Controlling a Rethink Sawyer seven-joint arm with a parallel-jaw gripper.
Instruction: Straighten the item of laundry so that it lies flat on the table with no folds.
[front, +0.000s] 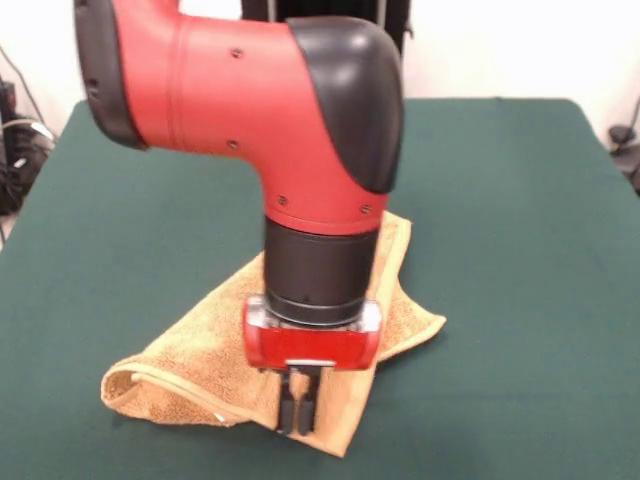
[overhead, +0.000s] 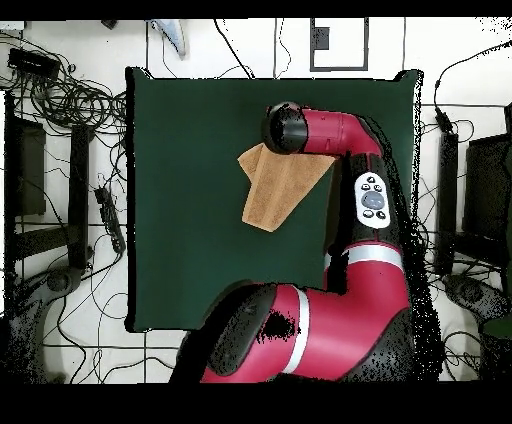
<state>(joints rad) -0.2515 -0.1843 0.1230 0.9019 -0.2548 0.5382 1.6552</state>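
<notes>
towel (front: 190, 365) folded | gripper (front: 297, 404) pinching its near edge

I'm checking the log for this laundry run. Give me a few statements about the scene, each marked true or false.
1. The towel lies flat with no folds. False: it is folded over on itself, with layers showing.
2. The pincer is down at the towel's near edge in the front view. True.
3. The table has a dark green cover. True.
4. The towel hangs over the table's edge. False: it lies fully on the table.
5. The towel is blue. False: it is orange-tan.
</notes>
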